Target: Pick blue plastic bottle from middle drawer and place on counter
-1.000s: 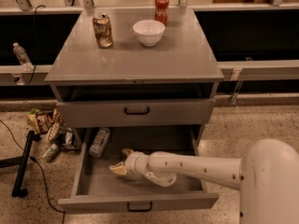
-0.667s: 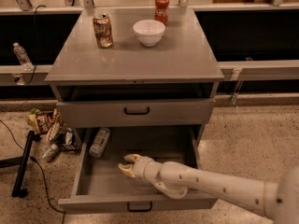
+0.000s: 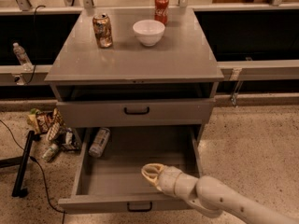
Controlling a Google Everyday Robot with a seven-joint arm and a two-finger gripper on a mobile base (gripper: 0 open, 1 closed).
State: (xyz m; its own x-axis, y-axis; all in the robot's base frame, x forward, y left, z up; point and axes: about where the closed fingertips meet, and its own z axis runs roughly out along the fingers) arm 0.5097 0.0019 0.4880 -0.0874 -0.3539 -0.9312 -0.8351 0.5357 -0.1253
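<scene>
Since nothing's grasped yet, progress: middle drawer [image 3: 107,203] open; pick and place remaining.
blue plastic bottle [image 3: 99,142]: lying back-left in drawer.
gripper [image 3: 153,174]: over drawer front, empty, openness can't tell.
counter [image 3: 140,59]: awaits bottle.

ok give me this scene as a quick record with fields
drawer: wide grey metal bottom drawer, pulled open
bottle: small clear plastic bottle with pale label, on its side, drawer's back left
gripper: robot's gripper, low in the drawer, near its front, apart from the bottle
counter: glossy grey cabinet top, holding brown can, white bowl, red can
</scene>
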